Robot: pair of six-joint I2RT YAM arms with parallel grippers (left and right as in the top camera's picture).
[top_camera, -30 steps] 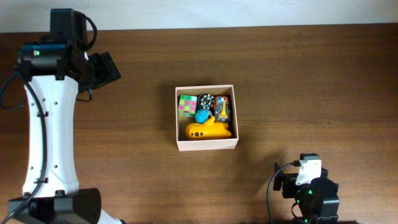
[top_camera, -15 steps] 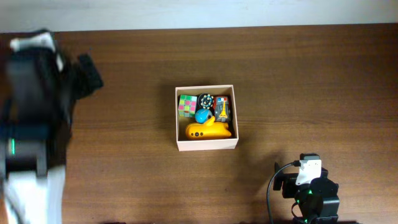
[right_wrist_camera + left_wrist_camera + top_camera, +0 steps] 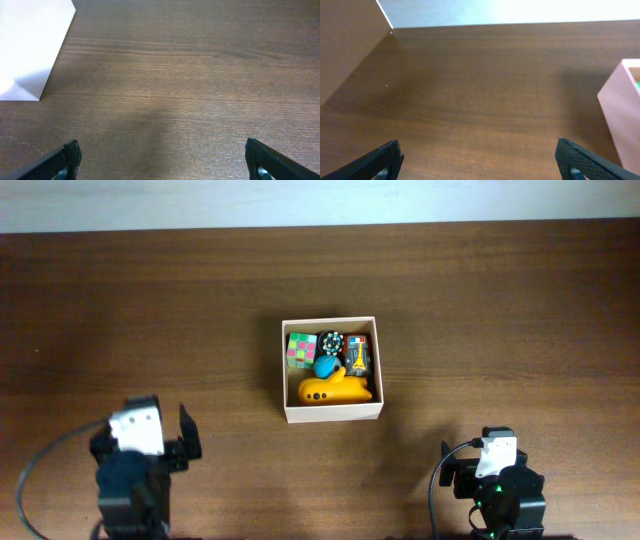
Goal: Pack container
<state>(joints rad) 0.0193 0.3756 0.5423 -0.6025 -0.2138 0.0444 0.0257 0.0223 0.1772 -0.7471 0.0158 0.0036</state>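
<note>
The left arm (image 3: 135, 470) sits folded at the near left edge of the table (image 3: 500, 300). The right arm (image 3: 495, 485) sits folded at the near right edge. Both are well apart from the box.

The left gripper (image 3: 480, 167) is well above the wood. Its two black fingers (image 3: 382, 160) are spread wide, one at each side of the wrist view. Only bare table shows between them. The right gripper (image 3: 165, 167) looks the same: its fingers (image 3: 265, 162) are wide apart and hold nothing.

A bit farther, in the middle of the table, is the container (image 3: 330, 412). It is a square, shallow box with pale walls, and it sits flat on the wood. From the left wrist view, one pale wall shows at the right edge. From the right wrist view, a pale corner shows at the far left.

Toys fill the box. A long yellow toy (image 3: 335, 390) lies along the near wall. A small blue toy (image 3: 327, 365) sits just behind it, touching it. In the far left corner is a cube with many colored squares (image 3: 301, 350). Next to it, by the far wall, is a round dark toy with dots (image 3: 331, 340). On the far right side is a small bright toy (image 3: 358, 352), maybe a little car, but it is too small to be sure.

Past the box, the brown table goes on to a pale strip at the far edge.
</note>
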